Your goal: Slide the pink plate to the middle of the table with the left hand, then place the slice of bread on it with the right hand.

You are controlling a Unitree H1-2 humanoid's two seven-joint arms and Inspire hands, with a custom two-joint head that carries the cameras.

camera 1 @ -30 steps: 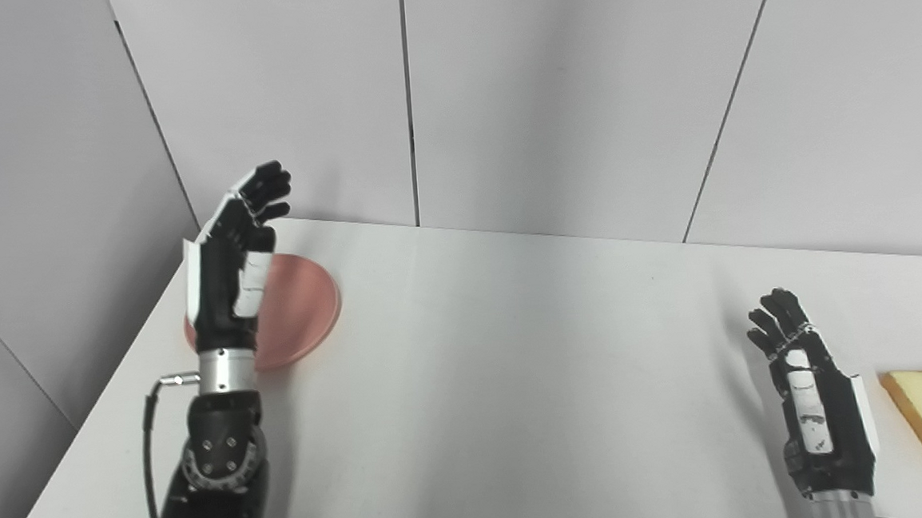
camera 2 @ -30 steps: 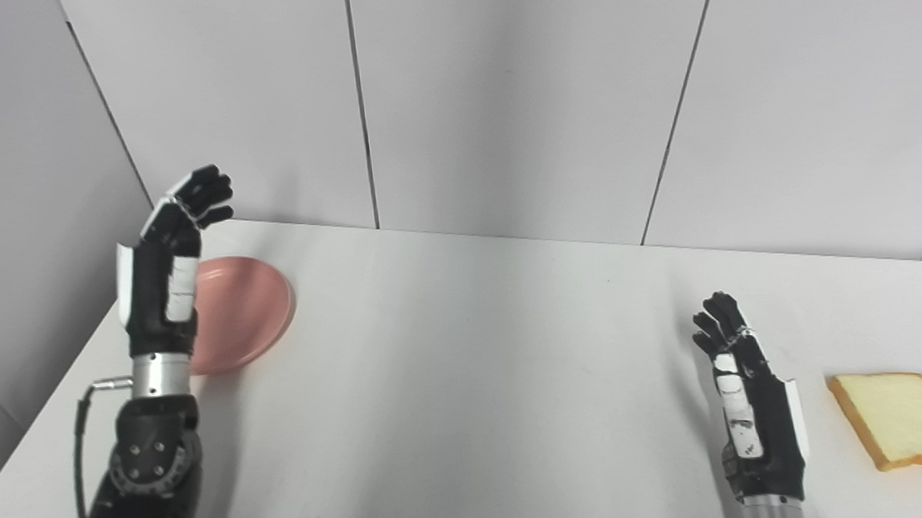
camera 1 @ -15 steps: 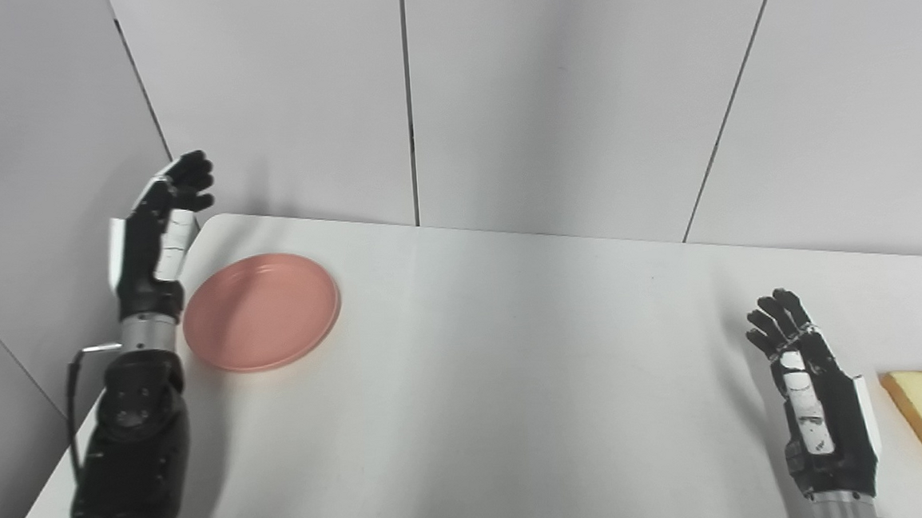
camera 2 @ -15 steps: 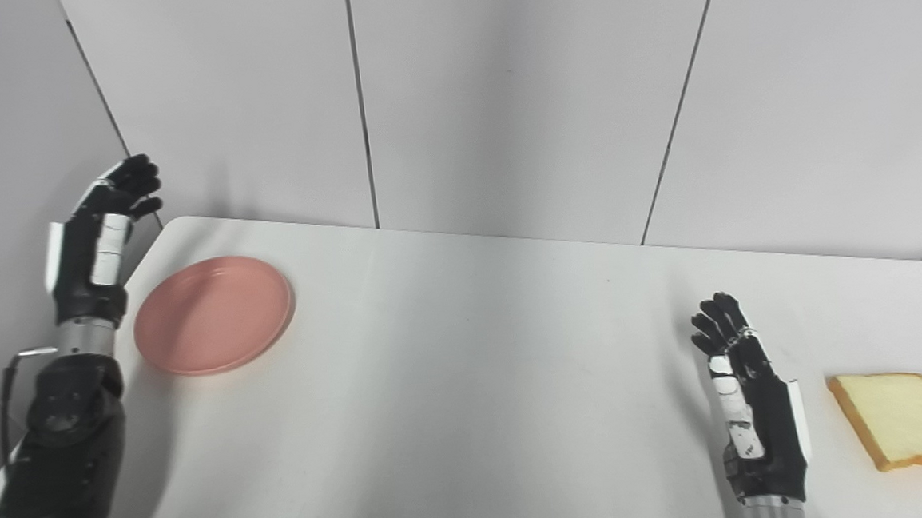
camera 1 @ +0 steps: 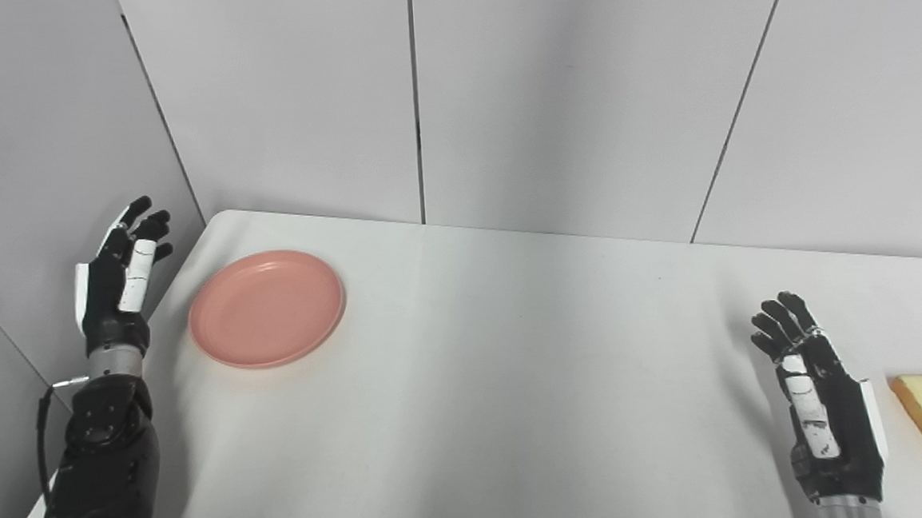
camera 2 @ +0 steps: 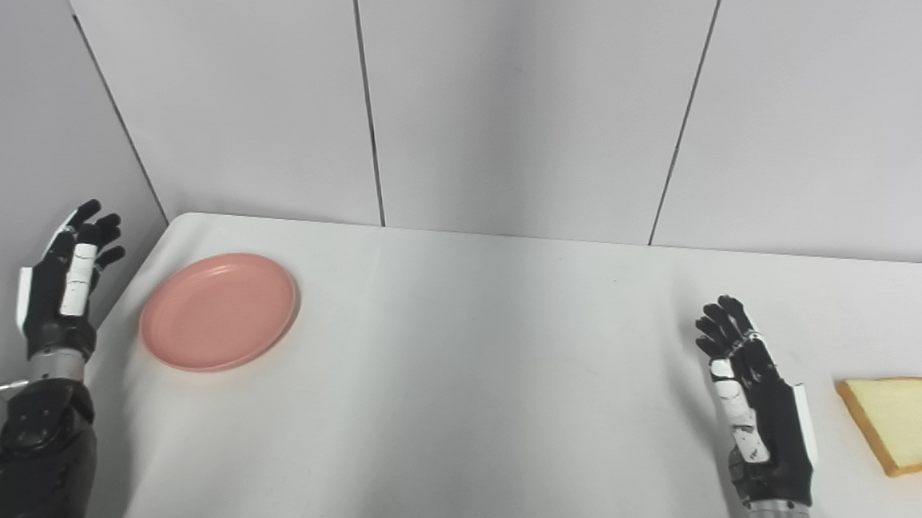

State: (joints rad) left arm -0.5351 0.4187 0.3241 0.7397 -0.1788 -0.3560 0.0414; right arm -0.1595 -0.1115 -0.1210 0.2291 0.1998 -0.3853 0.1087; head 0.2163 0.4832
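Bench point(camera 1: 477, 386): white, grey walls behind.
Plate point(camera 1: 266, 308): far left.
Bread point(camera 2: 915, 423): right edge.
Left hand point(camera 1: 116, 280): empty, fingers spread, beside plate.
Right hand point(camera 2: 755, 413): empty, fingers spread, near bread.

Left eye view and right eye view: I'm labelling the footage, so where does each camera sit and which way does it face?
Left eye view: on the head, looking down at the table; both arms show, left hand, right hand.
Right eye view: beside it, a little rightward, same aim, showing more of the bread.
Shared: pink plate, bread, both hands open.
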